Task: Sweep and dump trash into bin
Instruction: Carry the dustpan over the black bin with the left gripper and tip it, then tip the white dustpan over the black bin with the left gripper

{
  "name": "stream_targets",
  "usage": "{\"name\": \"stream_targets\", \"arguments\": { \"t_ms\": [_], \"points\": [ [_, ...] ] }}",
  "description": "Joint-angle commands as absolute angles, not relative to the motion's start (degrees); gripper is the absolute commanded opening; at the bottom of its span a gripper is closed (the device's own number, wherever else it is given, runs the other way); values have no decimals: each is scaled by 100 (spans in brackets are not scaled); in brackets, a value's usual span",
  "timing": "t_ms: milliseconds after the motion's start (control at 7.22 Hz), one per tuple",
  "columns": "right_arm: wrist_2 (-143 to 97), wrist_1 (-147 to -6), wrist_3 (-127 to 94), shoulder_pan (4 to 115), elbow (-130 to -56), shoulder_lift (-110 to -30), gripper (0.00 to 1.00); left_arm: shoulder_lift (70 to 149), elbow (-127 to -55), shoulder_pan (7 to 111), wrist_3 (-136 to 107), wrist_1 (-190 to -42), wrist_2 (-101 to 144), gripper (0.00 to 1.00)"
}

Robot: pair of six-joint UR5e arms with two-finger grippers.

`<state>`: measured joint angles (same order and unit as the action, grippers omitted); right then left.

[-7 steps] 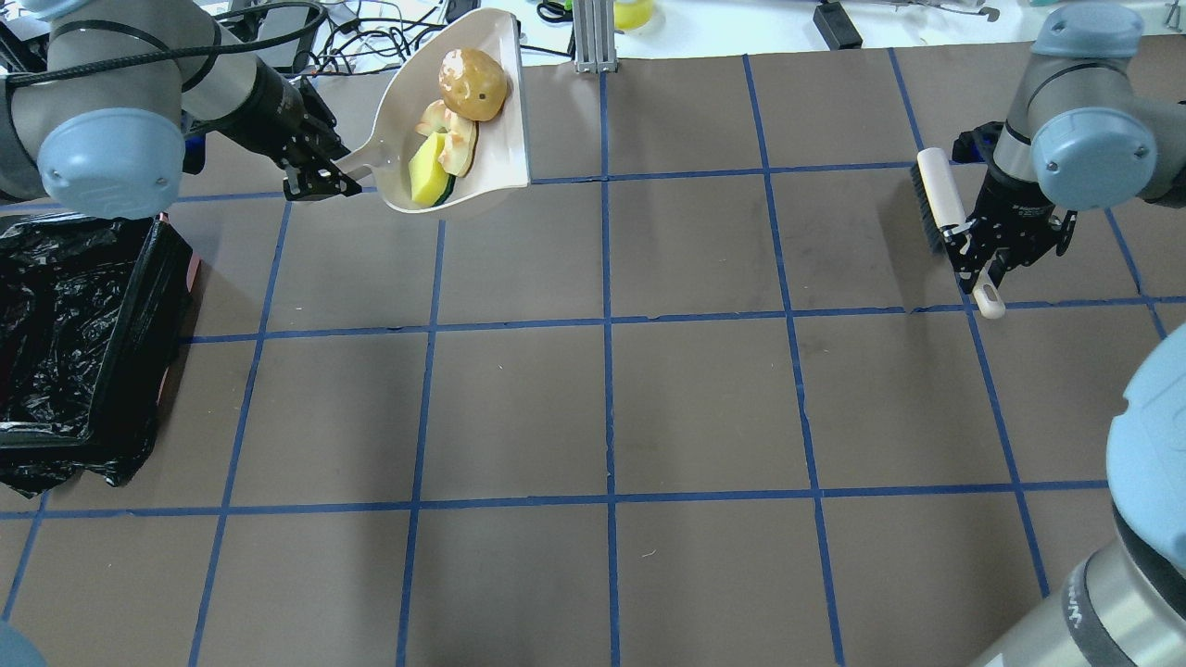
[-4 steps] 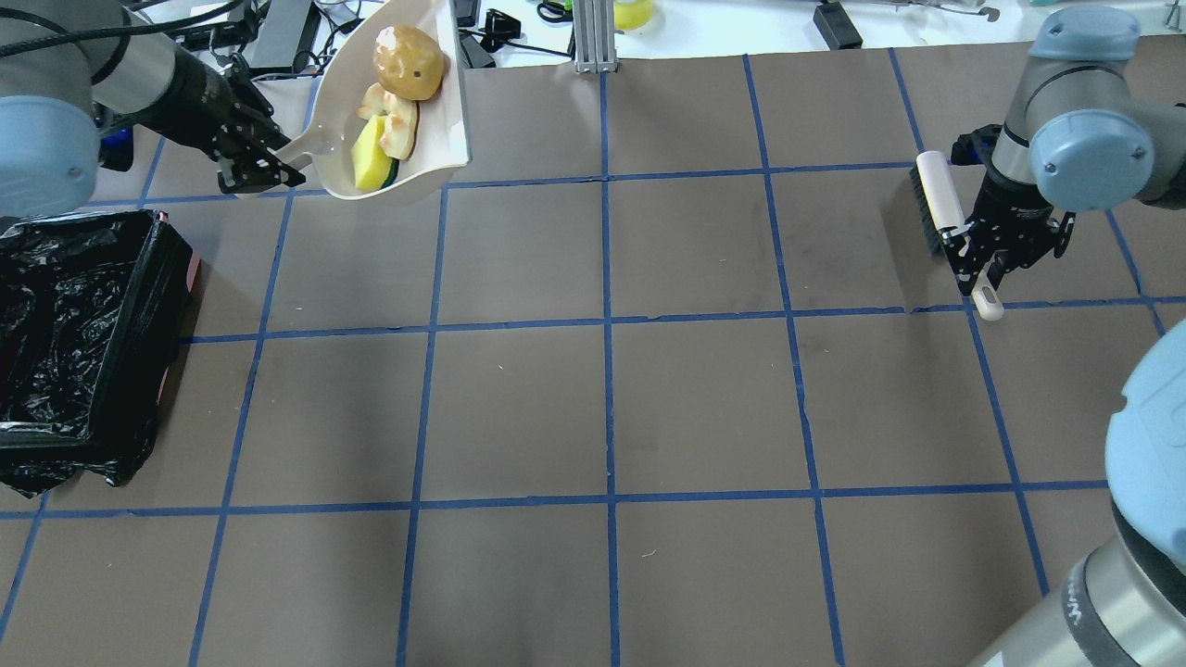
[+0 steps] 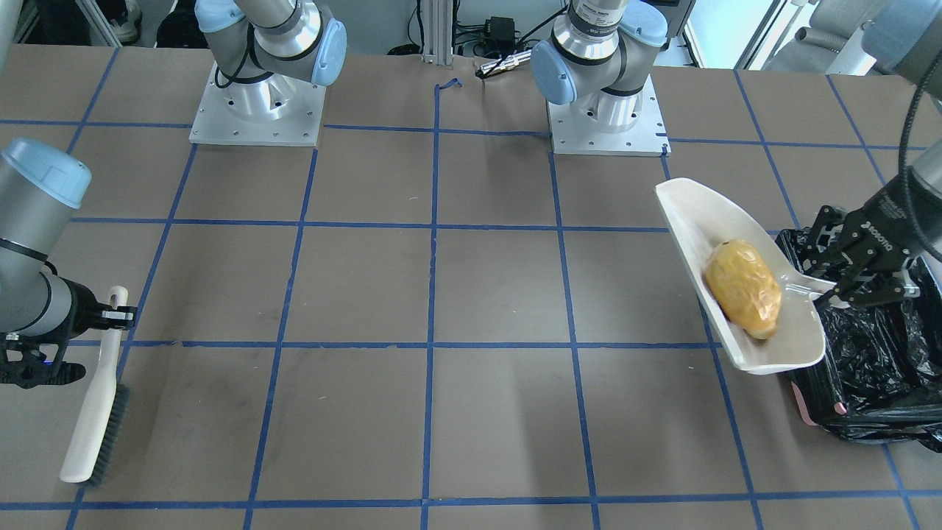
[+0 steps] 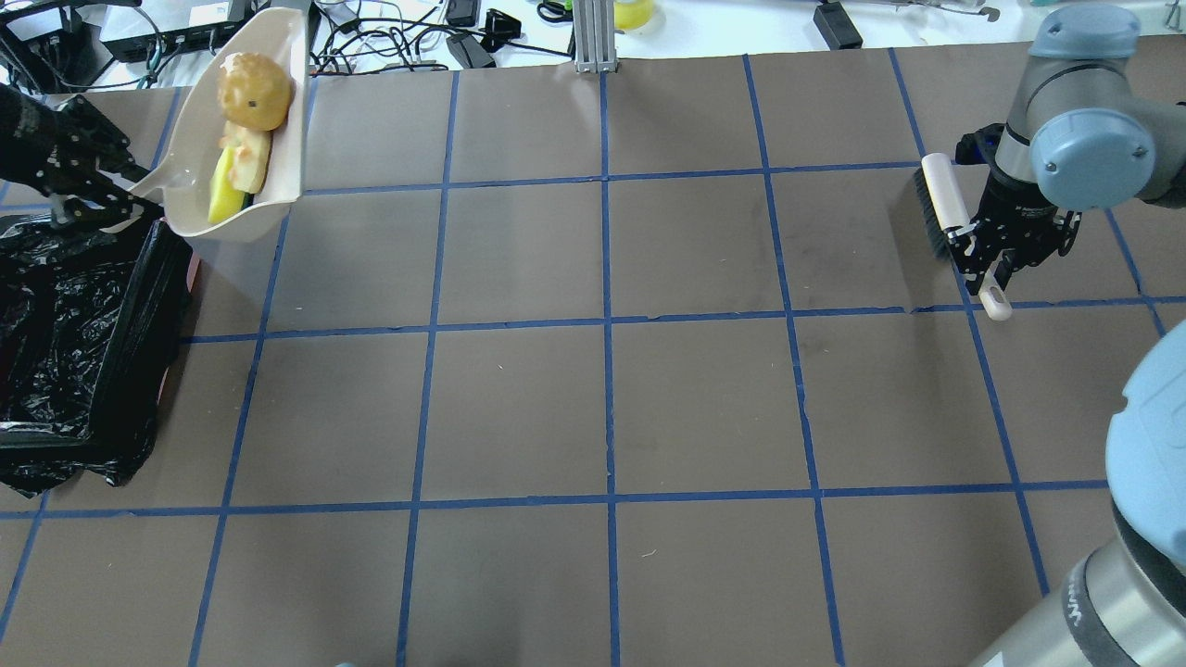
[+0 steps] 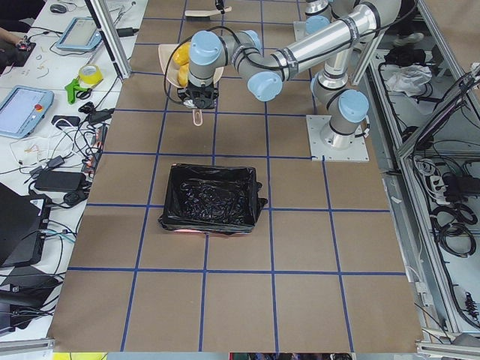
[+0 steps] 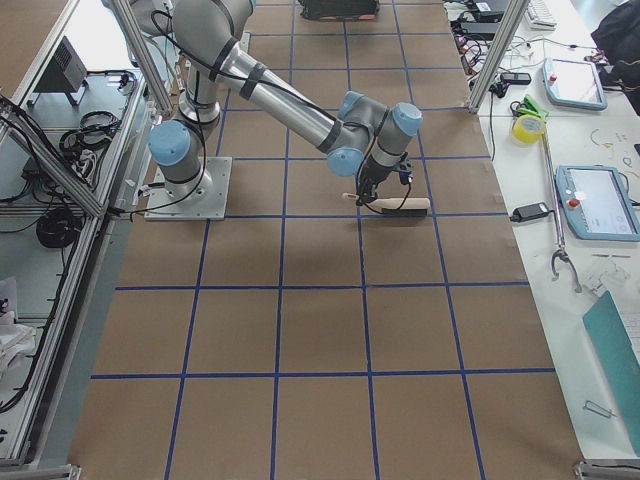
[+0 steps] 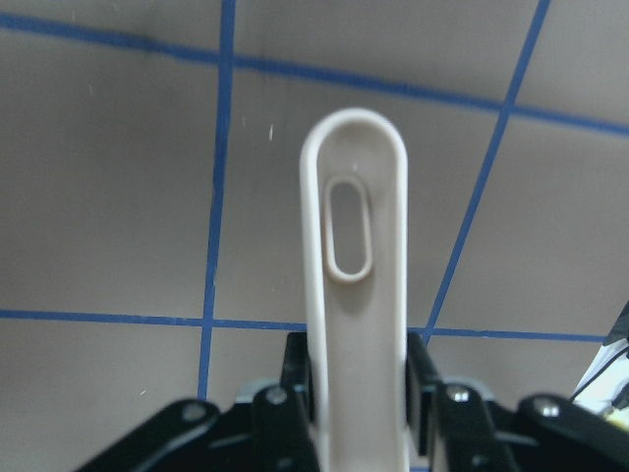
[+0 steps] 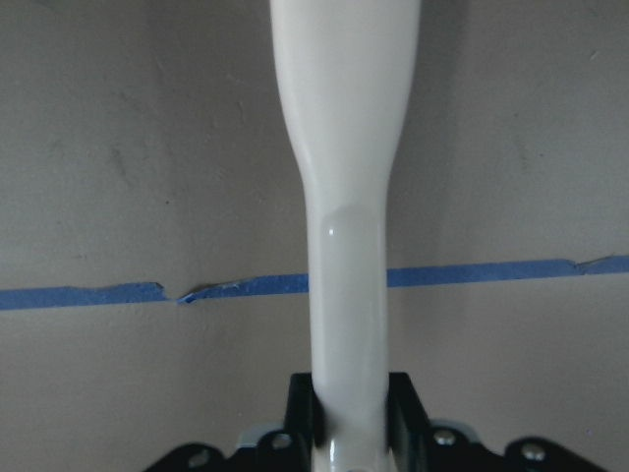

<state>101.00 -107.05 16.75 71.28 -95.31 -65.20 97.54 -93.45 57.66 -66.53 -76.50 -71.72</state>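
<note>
The left gripper (image 3: 835,292) is shut tight on the handle of the dustpan (image 3: 692,213). The wrist view shows the handle pinched between both fingers. The pan is up in the air near the far left corner of the table (image 4: 602,408), just beside the bin (image 4: 148,306) but not over it yet.

All the trash is in the pan: the amber lump (image 4: 255,79), the tan half-ring (image 4: 246,148) and the yellow wedge (image 4: 220,182). The wedge and the ring lie by the handle end. The lump sits nearer the open mouth, which points to the middle of the table. I think the pan is held this way so nothing slides out.

The bin sits at the left edge of the table. Its black bag is open at the top, so things can drop straight in.

The right gripper (image 4: 987,264) is closed on the handle of the brush (image 4: 938,195), low near the right edge and well apart from the pan. I cannot tell if the bristles touch the table. I think it waits there to be out of the way.

The sweeping looks done. Next, I think, the pan must go over the bag and tip. The round lump could roll out too soon.
</note>
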Motion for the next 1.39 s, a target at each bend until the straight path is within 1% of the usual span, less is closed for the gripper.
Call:
{"name": "stream_targets", "arguments": {
  "t_ms": [0,139,277,554,970,1247],
  "points": [
    [10090,-10705,1679,7128,-9519,-6548,76,9808,-9343,5100,-5585,-7769,-7320,0],
    [10081,-10749,1687,7128,-9519,-6557,89,9878,-9343,4837,-5242,-7770,-7400,0],
    [10090,-11010,1687,7128,-9492,-6565,98,9914,-9343,4573,-4760,-7761,-7426,0],
    [10029,-11039,1688,7137,-9457,-6810,99,10019,-9334,4176,-4037,-7682,-7585,0],
    [10019,-10960,1696,7172,-9457,-7433,100,10343,-8851,3798,-3334,-7682,-7742,0],
    [10011,-10505,1688,7189,-9448,-7995,100,10686,-8536,3543,-2737,-7550,-7961,0]
  ]
}}
